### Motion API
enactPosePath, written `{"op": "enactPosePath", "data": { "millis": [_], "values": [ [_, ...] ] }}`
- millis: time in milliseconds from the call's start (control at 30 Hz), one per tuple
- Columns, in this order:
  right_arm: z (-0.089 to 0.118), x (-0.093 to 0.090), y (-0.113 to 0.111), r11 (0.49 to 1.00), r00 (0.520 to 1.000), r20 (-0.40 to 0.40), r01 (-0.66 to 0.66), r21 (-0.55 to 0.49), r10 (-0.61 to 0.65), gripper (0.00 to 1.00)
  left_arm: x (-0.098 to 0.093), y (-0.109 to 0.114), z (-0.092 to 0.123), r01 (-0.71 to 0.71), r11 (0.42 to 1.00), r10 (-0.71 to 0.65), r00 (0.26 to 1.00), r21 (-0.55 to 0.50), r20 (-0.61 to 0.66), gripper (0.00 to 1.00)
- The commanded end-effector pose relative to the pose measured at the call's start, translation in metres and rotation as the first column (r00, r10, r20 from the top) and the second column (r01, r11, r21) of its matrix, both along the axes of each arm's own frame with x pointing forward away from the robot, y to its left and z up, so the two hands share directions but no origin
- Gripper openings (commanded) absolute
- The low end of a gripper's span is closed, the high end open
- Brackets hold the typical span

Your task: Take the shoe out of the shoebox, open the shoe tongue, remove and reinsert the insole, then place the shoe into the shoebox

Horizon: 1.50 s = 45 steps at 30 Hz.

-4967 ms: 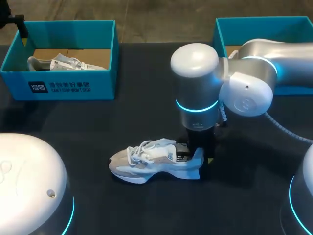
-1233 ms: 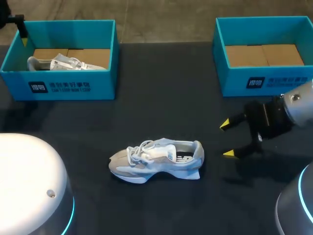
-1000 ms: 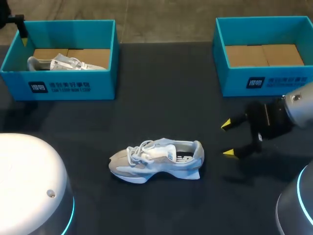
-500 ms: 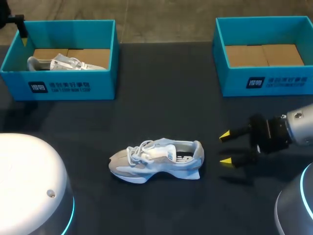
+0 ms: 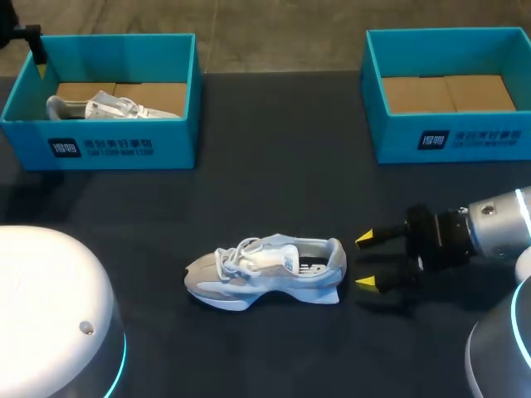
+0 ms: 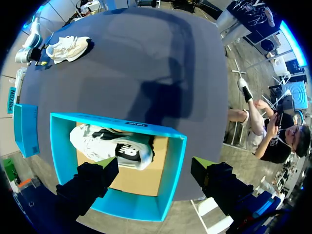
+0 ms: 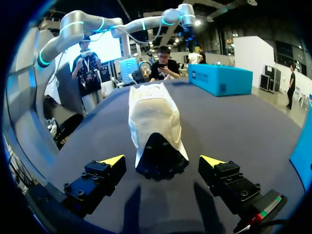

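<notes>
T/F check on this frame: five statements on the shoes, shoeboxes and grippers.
1. The right gripper is open, just off the heel of the table shoe. True.
2. The table shoe lies on its side. False: it stands on its sole.
3. The left shoebox holds a second shoe. True.
4. The right shoebox holds a shoe. False: only its cardboard floor shows.
5. The left gripper is shut on the second shoe. False: open, holding nothing.
</notes>
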State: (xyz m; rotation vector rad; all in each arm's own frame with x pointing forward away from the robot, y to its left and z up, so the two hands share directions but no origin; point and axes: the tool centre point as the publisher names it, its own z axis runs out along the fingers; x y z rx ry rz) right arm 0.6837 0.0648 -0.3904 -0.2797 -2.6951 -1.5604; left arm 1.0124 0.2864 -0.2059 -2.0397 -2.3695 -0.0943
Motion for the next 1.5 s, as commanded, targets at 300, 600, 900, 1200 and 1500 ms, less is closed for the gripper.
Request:
{"op": "enactPosePath", "data": {
  "millis": [300, 600, 900, 1200, 1500],
  "values": [
    [-0.011, 0.004, 0.018, 1.000, 0.998, 0.055, -0.018, 0.023, 0.016, 1.00, -0.001, 0.000, 0.000, -0.001, 1.000, 0.001, 1.000, 0.002, 0.003, 1.00],
    [-0.016, 0.003, 0.030, 0.999, 0.997, 0.071, -0.033, 0.034, 0.031, 1.00, -0.001, 0.000, 0.000, -0.001, 1.000, 0.001, 1.000, 0.002, 0.003, 1.00],
    [-0.018, 0.002, 0.039, 0.998, 0.996, 0.080, -0.045, 0.046, 0.042, 1.00, -0.001, 0.000, 0.000, -0.001, 1.000, 0.001, 1.000, 0.002, 0.003, 1.00],
    [-0.017, 0.002, 0.046, 0.997, 0.995, 0.087, -0.051, 0.053, 0.046, 1.00, -0.001, 0.000, 0.000, -0.001, 1.000, 0.001, 1.000, 0.002, 0.003, 1.00],
    [-0.020, 0.003, 0.052, 0.997, 0.994, 0.092, -0.059, 0.052, 0.054, 1.00, -0.001, 0.000, 0.000, -0.001, 1.000, 0.001, 1.000, 0.002, 0.003, 1.00]
  ]
}}
